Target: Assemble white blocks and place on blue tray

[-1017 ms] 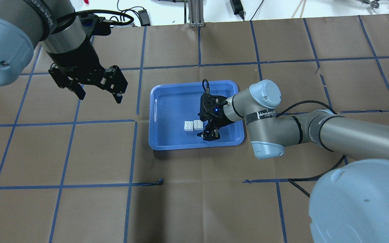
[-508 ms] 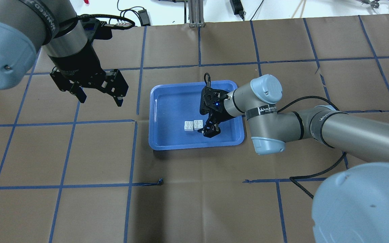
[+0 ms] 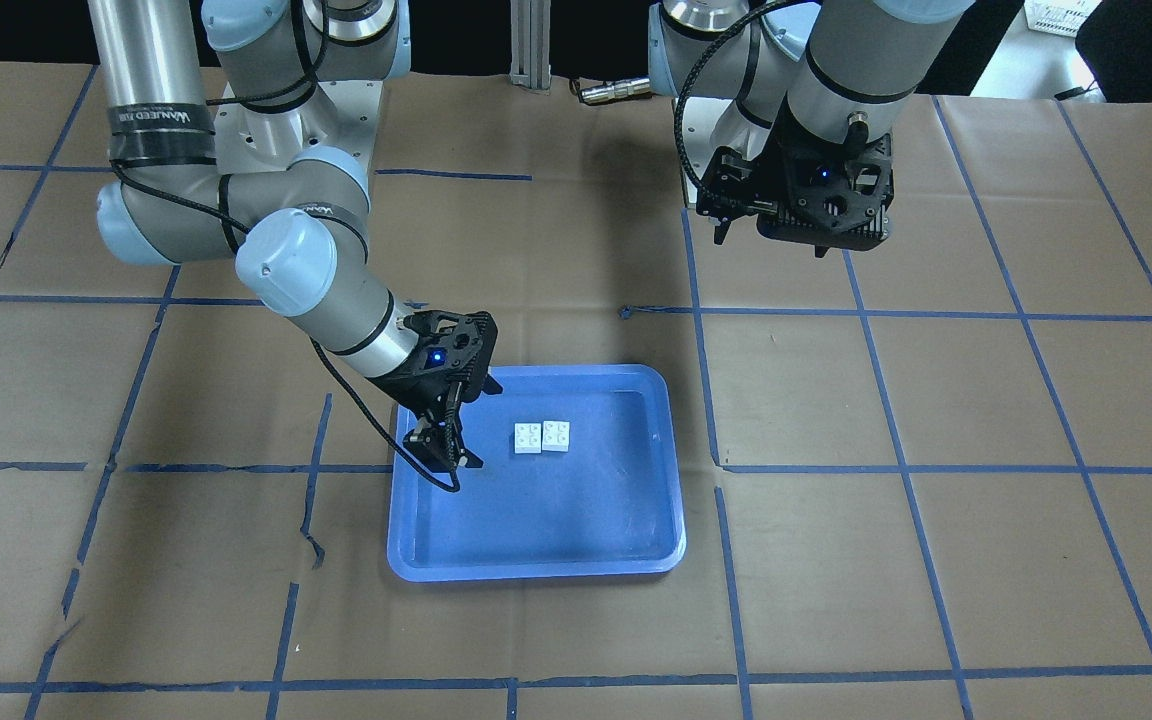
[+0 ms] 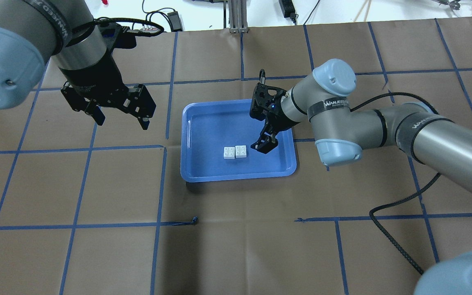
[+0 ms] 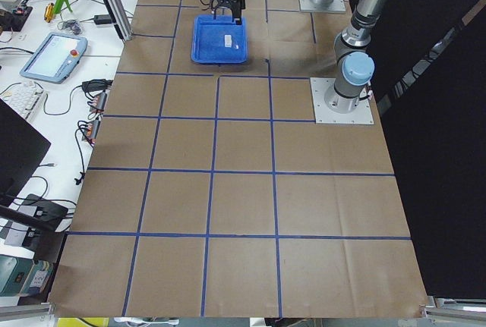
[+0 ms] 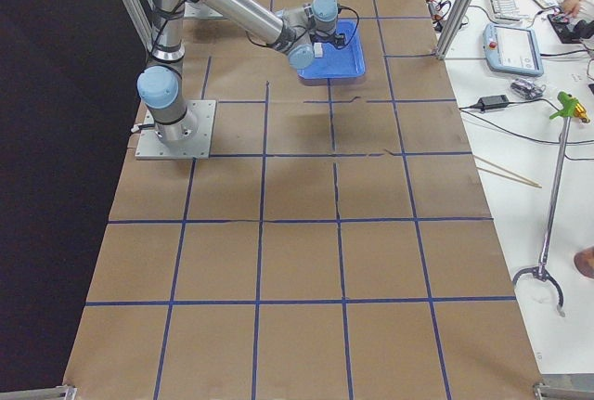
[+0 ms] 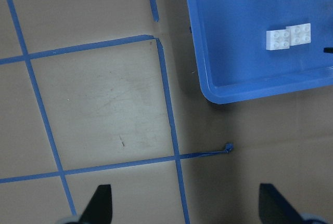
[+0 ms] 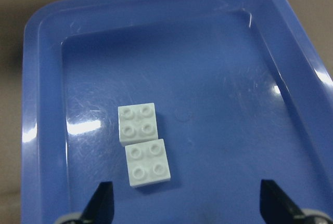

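White blocks (image 8: 144, 147) (touching) in blue tray (image 8: 218, 104) | right jaws wide, empty | left jaws likewise

Blue tray (image 8: 41, 130): glossy plastic, highlights on rim, fine scuffs across floor. White blocks (image 8: 138, 124): smooth plastic, duller sheen. Table cover (image 4: 236, 258): matt brown paper, creased, torn in places. Grid lines (image 4: 117, 224): blue tape. Right arm (image 4: 445, 143): satin grey metal tube, pale blue smooth caps.

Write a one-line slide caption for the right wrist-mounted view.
Two small white square studded plastic bricks lie side by side, touching, in a shallow blue plastic tray, ahead of the open right gripper.
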{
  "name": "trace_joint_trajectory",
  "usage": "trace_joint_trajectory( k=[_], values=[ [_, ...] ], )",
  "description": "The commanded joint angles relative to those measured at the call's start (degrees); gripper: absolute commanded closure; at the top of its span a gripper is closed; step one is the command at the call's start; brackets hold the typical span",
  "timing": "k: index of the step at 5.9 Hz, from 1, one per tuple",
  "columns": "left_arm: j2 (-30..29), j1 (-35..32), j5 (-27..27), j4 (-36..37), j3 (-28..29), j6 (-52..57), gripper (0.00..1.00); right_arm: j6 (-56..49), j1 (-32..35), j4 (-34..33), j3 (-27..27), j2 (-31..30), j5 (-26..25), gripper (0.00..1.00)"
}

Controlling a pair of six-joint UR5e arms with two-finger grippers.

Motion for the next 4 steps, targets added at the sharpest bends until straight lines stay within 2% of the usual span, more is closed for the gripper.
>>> trace_joint_trajectory(
  k=[1,4],
  values=[
    [0.00,0.00,0.05,0.00,-0.05,0.00,0.01,9.40,-1.52,17.82,-8.17,-4.85,-10.07,0.00],
    [0.00,0.00,0.05,-0.09,-0.05,0.00,0.01,38.03,-3.72,32.70,-16.80,-9.94,-21.85,0.00]
  ],
)
